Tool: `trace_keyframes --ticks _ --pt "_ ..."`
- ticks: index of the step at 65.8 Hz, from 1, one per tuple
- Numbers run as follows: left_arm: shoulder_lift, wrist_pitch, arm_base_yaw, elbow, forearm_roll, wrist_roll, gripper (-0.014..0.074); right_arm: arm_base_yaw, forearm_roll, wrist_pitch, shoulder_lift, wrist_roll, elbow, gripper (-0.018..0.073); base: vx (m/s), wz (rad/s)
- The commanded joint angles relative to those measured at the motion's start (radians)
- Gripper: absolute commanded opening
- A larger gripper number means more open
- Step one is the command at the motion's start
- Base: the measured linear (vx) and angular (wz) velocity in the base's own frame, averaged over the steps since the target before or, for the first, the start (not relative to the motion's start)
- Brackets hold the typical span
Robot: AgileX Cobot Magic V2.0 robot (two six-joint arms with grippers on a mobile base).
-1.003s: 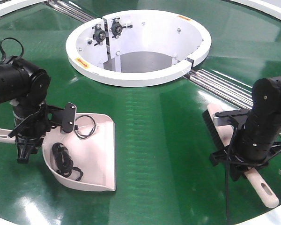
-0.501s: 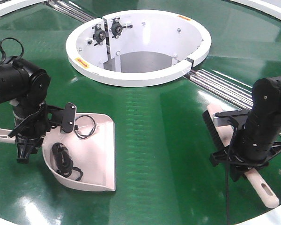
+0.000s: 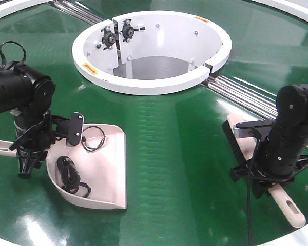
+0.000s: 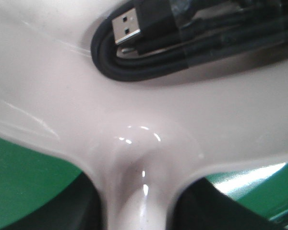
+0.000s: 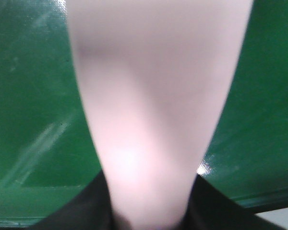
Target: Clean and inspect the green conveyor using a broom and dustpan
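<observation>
Surface: a glossy dark green curved conveyor belt [image 3: 174, 148] fills the frame, with a white ring-shaped hub [image 3: 215, 56] at upper centre and silver metal rollers [image 3: 246, 92] at right.
Dustpan: a pale pink plastic scoop-shaped dustpan [image 3: 110, 169] lies at lower left, lip facing right and handle running to the left edge. A coiled black cable [image 3: 69, 179] lies inside.
Broom: a slim pale pink broom [image 3: 287, 205] lies at lower right, its bristles toward centre and its holed end toward the lower right corner.
Left gripper [image 3: 28, 161]: clamped on the dustpan handle.
Right gripper [image 3: 264, 179]: clamped on the broom handle.
Hidden: the broom's mid-handle is behind the arm, and the wrist views are blurred.
</observation>
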Motion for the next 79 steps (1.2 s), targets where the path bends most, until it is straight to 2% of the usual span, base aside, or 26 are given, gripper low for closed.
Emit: trace_keyframes --ticks 1,29,39,48,59,71,79 --pt "-0.046 -0.005 -0.004 -0.025 0.003 0.001 -0.0006 -0.006 0.000 0.003 -0.047 -0.010 -0.020 -0.0004 0.00 0.00" --pt "-0.046 -0.042 -0.004 -0.025 -0.001 -0.025 -0.0002 -0.006 0.000 0.003 -0.047 -0.010 -0.020 -0.0004 0.00 0.00" --pt "-0.046 -0.070 -0.004 -0.025 -0.001 -0.036 0.0035 -0.006 0.000 0.003 -0.047 -0.010 -0.020 -0.0004 0.00 0.00" --pt "-0.046 -0.079 -0.004 -0.025 -0.027 -0.036 0.0129 -0.006 0.000 0.003 -0.047 -0.010 -0.020 -0.0004 0.00 0.00" --pt "-0.046 -0.082 -0.004 -0.025 -0.092 -0.036 0.0311 -0.006 0.000 0.003 -0.047 -0.010 -0.020 -0.0004 0.00 0.00" --pt "-0.046 -0.076 -0.004 -0.025 -0.101 -0.037 0.0489 -0.006 0.000 0.003 -0.047 -0.010 -0.020 -0.0004 0.00 0.00" --pt "-0.046 -0.050 -0.004 -0.025 -0.108 -0.068 0.0552 -0.006 0.000 0.003 -0.047 -0.010 -0.020 -0.0004 0.00 0.00"
